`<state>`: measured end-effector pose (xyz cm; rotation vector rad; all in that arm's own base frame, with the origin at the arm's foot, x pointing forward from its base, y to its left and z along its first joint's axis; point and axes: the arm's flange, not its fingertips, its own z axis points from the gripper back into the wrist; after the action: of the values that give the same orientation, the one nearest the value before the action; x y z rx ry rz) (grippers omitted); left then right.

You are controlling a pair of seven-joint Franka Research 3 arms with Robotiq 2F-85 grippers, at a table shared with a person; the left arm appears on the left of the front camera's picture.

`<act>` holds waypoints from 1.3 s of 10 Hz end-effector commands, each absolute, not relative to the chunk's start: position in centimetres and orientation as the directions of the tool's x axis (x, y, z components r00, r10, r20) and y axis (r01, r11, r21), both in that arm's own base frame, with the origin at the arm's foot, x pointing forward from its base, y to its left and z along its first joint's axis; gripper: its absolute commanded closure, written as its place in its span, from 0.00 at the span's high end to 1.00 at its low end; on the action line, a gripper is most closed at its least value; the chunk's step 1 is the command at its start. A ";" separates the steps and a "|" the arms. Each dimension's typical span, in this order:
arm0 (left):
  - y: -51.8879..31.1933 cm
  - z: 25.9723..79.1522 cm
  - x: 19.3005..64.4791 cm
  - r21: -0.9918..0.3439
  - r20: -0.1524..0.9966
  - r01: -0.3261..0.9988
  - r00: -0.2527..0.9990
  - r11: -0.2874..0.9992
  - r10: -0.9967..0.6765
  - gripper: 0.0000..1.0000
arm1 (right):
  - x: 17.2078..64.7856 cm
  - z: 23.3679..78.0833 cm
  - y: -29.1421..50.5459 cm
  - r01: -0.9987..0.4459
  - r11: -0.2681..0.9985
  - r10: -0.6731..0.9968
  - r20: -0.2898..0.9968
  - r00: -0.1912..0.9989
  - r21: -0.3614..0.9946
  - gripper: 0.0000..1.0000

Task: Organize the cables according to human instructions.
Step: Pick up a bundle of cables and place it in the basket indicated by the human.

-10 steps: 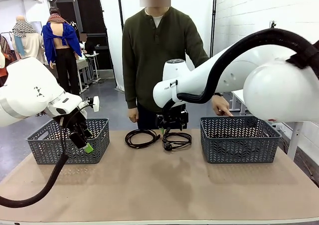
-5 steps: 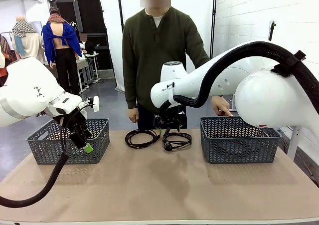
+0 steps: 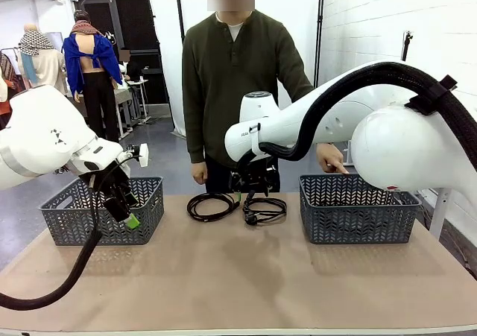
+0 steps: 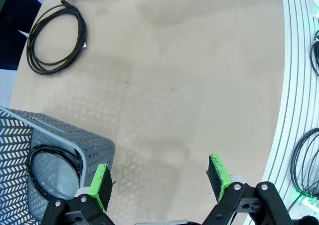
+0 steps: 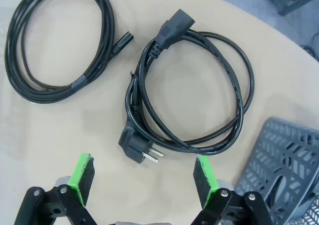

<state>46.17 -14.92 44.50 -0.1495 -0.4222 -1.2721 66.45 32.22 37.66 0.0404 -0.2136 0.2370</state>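
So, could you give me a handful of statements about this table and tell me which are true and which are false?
1. Two coiled cords, the left cable and the right cable, lie on the table. True.
2. The right gripper has its fingers shut on a cable. False: they stand open above the right cable, holding nothing.
3. The left basket has a third cable inside. True.
4. The person's hand is at the left basket. False: it is at the right basket.
5. The left gripper is shut. False: its fingers are open and empty.
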 end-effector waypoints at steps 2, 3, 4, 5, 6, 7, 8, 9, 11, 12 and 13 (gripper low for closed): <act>-15.0 44.8 46.2 0.115 0.384 0.949 0.231 0.295 -0.894 1.00 | 67.0 37.5 32.6 -0.198 0.980 0.188 0.202 0.961 0.030 1.00; -15.0 44.8 46.2 0.115 0.384 0.949 0.231 0.295 -0.894 1.00 | 67.3 37.3 32.8 -0.183 0.983 0.175 0.186 0.967 0.028 1.00; -15.0 44.8 46.2 0.115 0.384 0.949 0.231 0.295 -0.894 1.00 | 67.5 36.9 33.0 -0.156 0.987 0.148 0.174 0.974 0.032 1.00; -15.0 44.8 46.2 0.115 0.384 0.949 0.231 0.295 -0.894 1.00 | 67.8 36.5 33.1 -0.145 0.989 0.139 0.165 0.976 0.025 1.00; -15.0 44.8 46.2 0.115 0.384 0.949 0.231 0.295 -0.894 1.00 | 68.0 36.2 33.1 -0.139 0.990 0.132 0.162 0.978 0.027 1.00; -15.0 44.8 46.2 0.115 0.384 0.949 0.231 0.295 -0.894 1.00 | 68.4 35.8 33.3 -0.128 0.991 0.122 0.160 0.980 0.026 1.00; -15.0 44.8 46.2 0.115 0.384 0.949 0.231 0.295 -0.894 1.00 | 68.7 35.4 33.3 -0.119 0.993 0.115 0.156 0.981 0.018 1.00; -15.0 44.8 46.2 0.115 0.384 0.949 0.231 0.295 -0.894 1.00 | 69.2 35.2 33.5 -0.122 0.992 0.119 0.155 0.981 0.015 1.00; -15.0 44.8 46.2 0.115 0.384 0.949 0.231 0.295 -0.894 1.00 | 70.1 34.8 33.6 -0.111 0.994 0.108 0.141 0.984 0.012 1.00; -15.0 44.8 46.2 0.115 0.384 0.949 0.231 0.295 -0.894 1.00 | 70.4 34.5 33.5 -0.109 0.994 0.107 0.138 0.985 0.005 1.00; -15.0 44.8 46.2 0.115 0.384 0.949 0.231 0.295 -0.894 1.00 | 70.9 34.2 33.5 -0.100 0.995 0.100 0.133 0.986 -0.001 1.00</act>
<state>46.17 -14.92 44.50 -0.1495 -0.4222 -1.2722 69.62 32.86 34.20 0.0121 -0.1453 0.1364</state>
